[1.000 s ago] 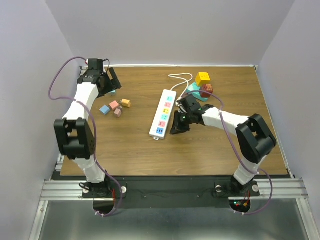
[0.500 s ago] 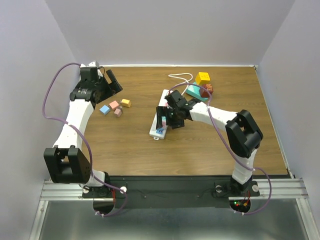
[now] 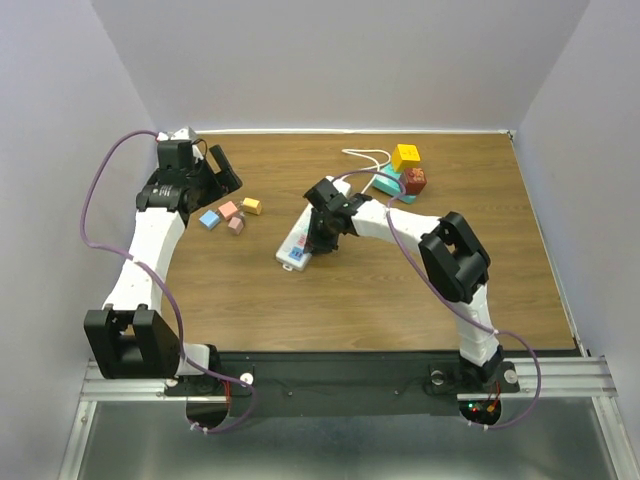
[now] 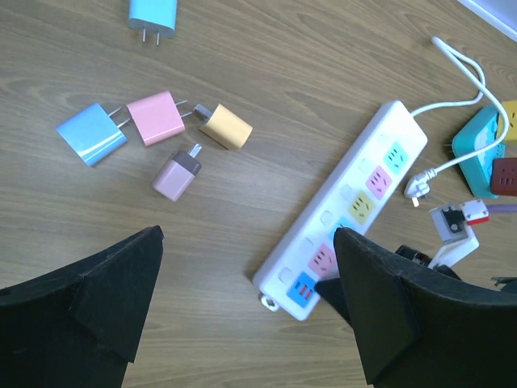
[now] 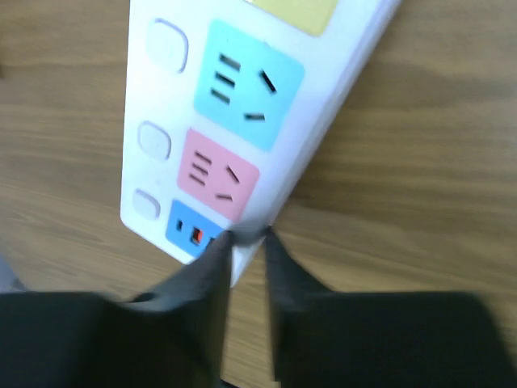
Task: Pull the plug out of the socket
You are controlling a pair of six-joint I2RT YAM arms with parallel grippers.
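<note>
Logged wood-grain table [image 3: 250,300] between pale lilac walls [image 3: 350,60]. Found left gripper [image 4: 246,242] spread wide, empty; right gripper [image 5: 246,242] nearly closed, tips straddling socket [image 5: 242,89] rim.

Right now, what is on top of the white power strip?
No plug sits in any outlet face of the power strip seen by the wrist cameras. The right gripper is at its edge by the blue end and hides part of it from above.

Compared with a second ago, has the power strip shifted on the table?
Yes. The power strip has swung its near end left, toward the loose plugs, which stayed put, as did the yellow block.
</note>
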